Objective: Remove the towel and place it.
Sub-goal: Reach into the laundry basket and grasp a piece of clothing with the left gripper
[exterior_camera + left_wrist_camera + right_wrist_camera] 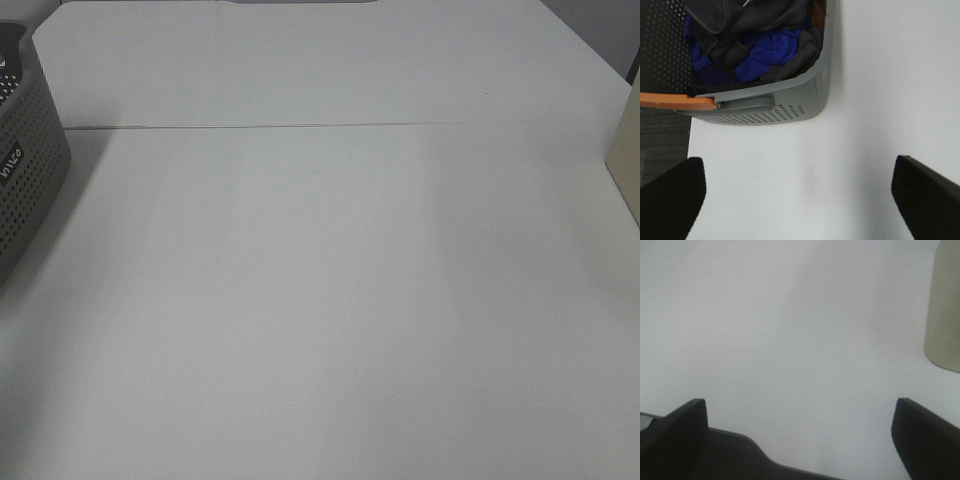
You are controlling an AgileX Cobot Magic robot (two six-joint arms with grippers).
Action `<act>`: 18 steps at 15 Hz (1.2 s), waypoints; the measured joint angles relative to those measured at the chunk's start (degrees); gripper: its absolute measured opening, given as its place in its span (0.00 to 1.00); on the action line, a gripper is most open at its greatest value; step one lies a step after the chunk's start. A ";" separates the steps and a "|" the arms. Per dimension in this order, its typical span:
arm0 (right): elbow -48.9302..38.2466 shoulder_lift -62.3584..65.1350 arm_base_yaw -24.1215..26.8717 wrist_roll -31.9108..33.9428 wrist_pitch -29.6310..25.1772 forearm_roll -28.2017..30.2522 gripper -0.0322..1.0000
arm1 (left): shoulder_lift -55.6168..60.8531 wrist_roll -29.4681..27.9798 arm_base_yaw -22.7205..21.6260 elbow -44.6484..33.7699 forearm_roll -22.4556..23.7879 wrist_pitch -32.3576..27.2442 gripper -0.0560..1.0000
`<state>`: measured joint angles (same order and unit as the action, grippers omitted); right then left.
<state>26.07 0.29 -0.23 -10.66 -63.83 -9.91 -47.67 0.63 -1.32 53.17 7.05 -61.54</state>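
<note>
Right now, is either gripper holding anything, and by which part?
Nothing is held. The left gripper and right gripper both stand open and empty; the towel lies in the basket.

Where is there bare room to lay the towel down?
White tabletop lies bare between the grey perforated plastic basket at left and the beige container at right. Crowded only inside the basket: dark charcoal terry towel and blue cloth.
</note>
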 joint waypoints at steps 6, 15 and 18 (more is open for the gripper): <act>0.00 0.00 0.00 0.00 0.00 0.00 0.95 | -22.69 6.99 0.00 14.95 -4.24 -4.35 0.93; 0.00 0.00 0.00 0.00 0.00 0.00 0.95 | -42.00 18.79 0.00 35.24 -6.70 -7.91 0.92; 0.00 0.00 0.00 0.00 0.00 0.00 0.95 | -46.07 23.72 -2.86 37.30 -7.68 -8.02 0.92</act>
<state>26.07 0.29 -0.23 -10.66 -63.83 -9.91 -93.74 24.35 -4.18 90.47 -0.63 -69.56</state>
